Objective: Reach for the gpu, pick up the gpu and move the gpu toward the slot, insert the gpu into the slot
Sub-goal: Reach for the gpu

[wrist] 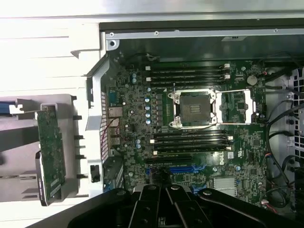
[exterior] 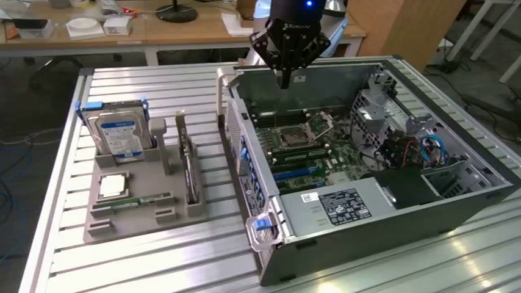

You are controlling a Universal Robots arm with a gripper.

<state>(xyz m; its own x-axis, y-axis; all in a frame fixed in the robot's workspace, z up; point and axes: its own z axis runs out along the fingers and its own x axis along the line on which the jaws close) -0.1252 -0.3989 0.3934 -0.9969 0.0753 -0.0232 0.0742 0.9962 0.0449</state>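
The gpu stands on edge in a grey holder just outside the computer case, long axis parallel to the case's side wall (the slot lies inside), to the exterior view's left of the gripper, which hangs closed and empty over the case's motherboard.

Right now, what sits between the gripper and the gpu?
In the exterior view, the computer case's perforated side wall and a strip of slatted table separate the gripper from the gpu.
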